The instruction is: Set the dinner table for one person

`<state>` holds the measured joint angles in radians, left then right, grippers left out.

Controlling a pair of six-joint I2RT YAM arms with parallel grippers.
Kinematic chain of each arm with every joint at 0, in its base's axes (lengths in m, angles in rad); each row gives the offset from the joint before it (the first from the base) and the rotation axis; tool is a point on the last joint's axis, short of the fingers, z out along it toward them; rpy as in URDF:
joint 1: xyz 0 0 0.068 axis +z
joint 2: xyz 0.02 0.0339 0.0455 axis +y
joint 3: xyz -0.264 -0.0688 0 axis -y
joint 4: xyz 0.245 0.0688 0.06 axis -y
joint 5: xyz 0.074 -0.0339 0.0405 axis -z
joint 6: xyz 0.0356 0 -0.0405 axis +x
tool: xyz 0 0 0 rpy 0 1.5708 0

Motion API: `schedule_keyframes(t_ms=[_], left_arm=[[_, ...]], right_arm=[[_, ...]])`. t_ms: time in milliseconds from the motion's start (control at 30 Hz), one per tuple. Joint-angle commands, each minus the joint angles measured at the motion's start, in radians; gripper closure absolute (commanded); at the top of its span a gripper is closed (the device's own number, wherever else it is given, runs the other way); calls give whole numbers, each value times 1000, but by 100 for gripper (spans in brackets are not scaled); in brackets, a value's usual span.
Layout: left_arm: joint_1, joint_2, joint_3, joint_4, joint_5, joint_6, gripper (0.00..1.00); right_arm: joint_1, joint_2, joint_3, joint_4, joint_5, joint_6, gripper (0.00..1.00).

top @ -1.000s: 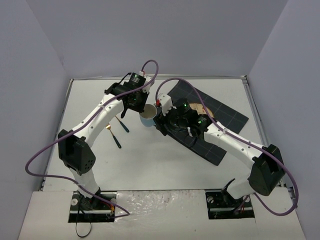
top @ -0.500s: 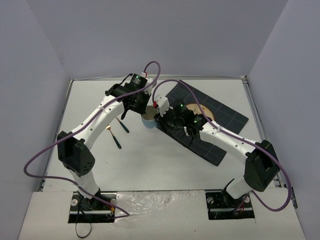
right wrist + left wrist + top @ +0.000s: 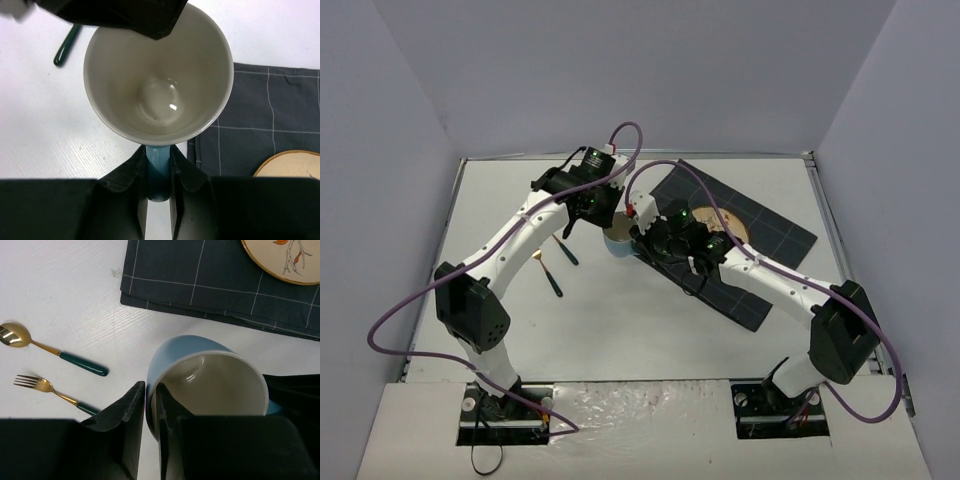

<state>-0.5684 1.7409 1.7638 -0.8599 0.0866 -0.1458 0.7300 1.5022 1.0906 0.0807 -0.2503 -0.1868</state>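
From above, my left gripper (image 3: pixel 605 222) and right gripper (image 3: pixel 638 238) meet over the dinner table (image 3: pixel 620 320), just off the checked cloth (image 3: pixel 760 240). The blue mug (image 3: pixel 615 243) between them is mostly hidden.

Left wrist: my jaws pinch the blue mug's wall, with the spoon (image 3: pixel 50 347) and fork (image 3: pixel 45 387) lying off to their left.

Right wrist: my jaws clamp its handle, and the blue mug is empty.

I judge this a hand-over. Next, the left must let go.

The right end effector (image 3: pixel 159 156) has closed onto the handle (image 3: pixel 159 176) of the mug (image 3: pixel 155 95).

Right claw (image 3: pixel 158 153) apparently clamps the mug (image 3: pixel 150 65) by its blue handle (image 3: pixel 159 180).
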Motion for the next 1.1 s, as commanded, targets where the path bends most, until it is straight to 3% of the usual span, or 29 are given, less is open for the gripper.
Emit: schedule_keyframes(t_ms=[0, 100, 267, 433, 700, 1067], left_arm=[[-7, -101, 48, 55, -15, -13, 74], [-4, -117, 38, 66, -32, -24, 58], [20, -166, -15, 124, -99, -60, 21], [83, -271, -150, 212, -161, -101, 5], [204, -468, -439, 344, -224, -149, 3], [224, -579, -627, 357, -252, -102, 3]], right_arm=[[0, -92, -37, 108, 25, -2, 100], [-1, -128, -78, 125, 53, 4, 100], [-21, -193, -145, 137, 116, 21, 100], [-124, -311, -243, 173, 188, 70, 100], [-345, -438, -379, 236, 438, 181, 100], [-750, -403, -468, 368, 389, 297, 100]])
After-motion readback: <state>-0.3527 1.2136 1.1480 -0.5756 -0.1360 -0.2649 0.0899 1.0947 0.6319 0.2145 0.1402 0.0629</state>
